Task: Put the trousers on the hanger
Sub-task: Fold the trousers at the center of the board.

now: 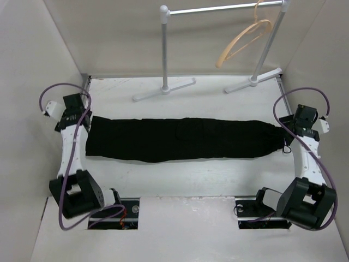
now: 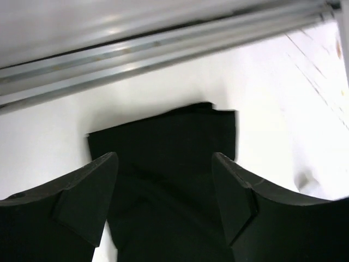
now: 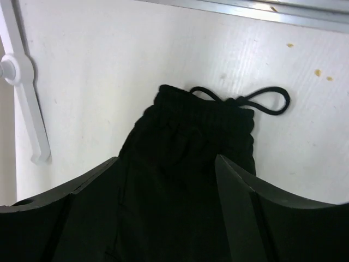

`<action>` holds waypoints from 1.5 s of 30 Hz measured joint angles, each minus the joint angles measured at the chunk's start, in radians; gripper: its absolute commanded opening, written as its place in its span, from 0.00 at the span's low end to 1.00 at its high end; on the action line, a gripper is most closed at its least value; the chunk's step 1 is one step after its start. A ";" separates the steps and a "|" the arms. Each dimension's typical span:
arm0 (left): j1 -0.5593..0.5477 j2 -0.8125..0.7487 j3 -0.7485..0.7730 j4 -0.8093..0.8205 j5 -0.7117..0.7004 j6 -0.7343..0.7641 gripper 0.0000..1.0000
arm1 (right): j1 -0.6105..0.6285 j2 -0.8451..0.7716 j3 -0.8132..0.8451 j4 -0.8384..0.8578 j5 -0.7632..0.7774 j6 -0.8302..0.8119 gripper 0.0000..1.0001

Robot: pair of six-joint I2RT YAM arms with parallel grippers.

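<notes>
The black trousers (image 1: 185, 139) lie flat and stretched lengthwise across the table, leg ends to the left and waistband to the right. My left gripper (image 1: 86, 121) is at the leg ends. In the left wrist view its jaws (image 2: 164, 164) stand open, with the cloth (image 2: 174, 136) lying between the fingers (image 2: 92, 188). My right gripper (image 1: 287, 131) is at the waistband. In the right wrist view it (image 3: 166, 164) is open over the waistband (image 3: 202, 120), and the drawstring loop (image 3: 264, 102) lies loose on the table. The tan hanger (image 1: 245, 39) hangs on the rail at the back right.
A silver rail (image 1: 218, 9) on two posts with white feet (image 1: 163, 90) (image 1: 253, 81) stands behind the trousers. One white foot (image 3: 22, 93) shows at the left of the right wrist view. Walls close in the table on the left, right and back.
</notes>
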 measured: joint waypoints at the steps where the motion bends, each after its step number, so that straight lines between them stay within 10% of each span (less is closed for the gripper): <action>1: -0.018 0.042 0.032 0.004 0.012 0.014 0.67 | 0.010 0.019 0.018 0.000 0.003 -0.011 0.75; 14: -0.163 0.694 0.362 0.006 0.110 0.152 0.58 | 0.039 0.491 0.240 0.018 -0.090 -0.153 0.69; 24: -0.094 0.772 0.367 0.065 0.108 0.142 0.21 | 0.016 0.639 0.311 0.014 -0.110 -0.174 0.11; 31: -0.052 0.756 0.336 0.117 0.134 0.129 0.21 | -0.004 0.642 0.314 0.004 -0.155 -0.155 0.07; 39: -0.035 0.750 0.364 0.134 0.189 0.073 0.61 | -0.010 0.605 0.315 0.003 -0.164 -0.148 0.61; 45: -0.121 0.650 0.376 0.143 0.182 0.051 0.73 | -0.009 0.424 0.317 -0.003 -0.171 -0.155 0.76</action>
